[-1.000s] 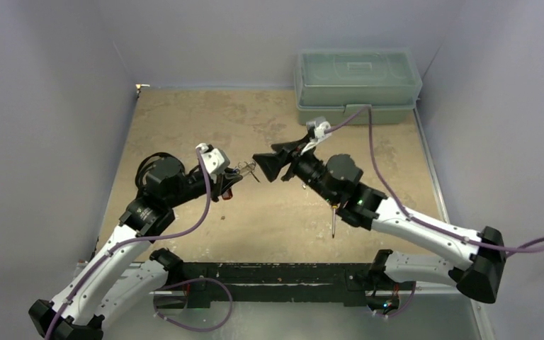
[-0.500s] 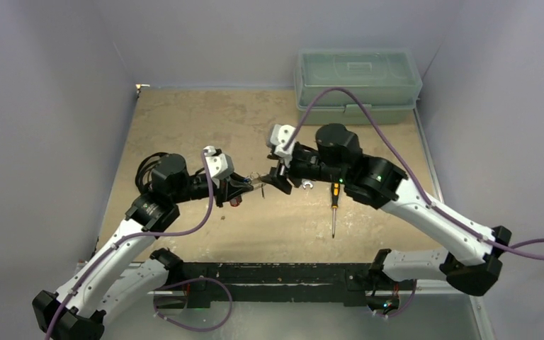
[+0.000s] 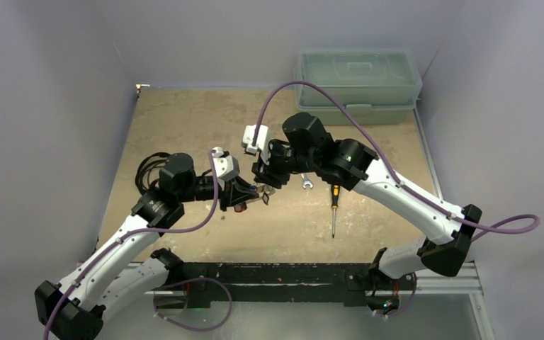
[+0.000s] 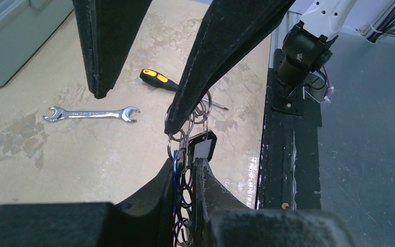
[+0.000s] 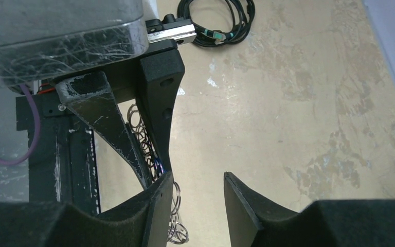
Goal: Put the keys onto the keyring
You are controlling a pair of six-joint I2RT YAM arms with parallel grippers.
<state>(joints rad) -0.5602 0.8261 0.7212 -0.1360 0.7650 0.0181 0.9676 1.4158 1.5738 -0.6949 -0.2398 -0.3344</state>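
Observation:
My left gripper [image 3: 253,193] is shut on the keyring, a bunch of linked metal rings [image 4: 186,154], held above the table. The keyring's flat body is hidden between the fingers. A black key head with a white face [image 4: 203,147] hangs at the bunch's tip. A blue edge [image 4: 175,170] shows among the rings, and a red head [image 3: 239,207] shows below the gripper. My right gripper [image 3: 265,185] is open. One of its fingers [image 4: 185,108] touches the rings. In the right wrist view [image 5: 195,193] the rings [image 5: 177,216] hang beside that finger.
A silver wrench [image 3: 307,183] and a yellow-handled screwdriver [image 3: 334,207] lie on the table right of the grippers. A green toolbox [image 3: 358,85] stands at the back right. A coiled black cable [image 3: 150,167] lies at the left.
My right arm has swung left and forward, bringing its open gripper onto the ring bunch. My left gripper has moved slightly right, still holding the bunch.

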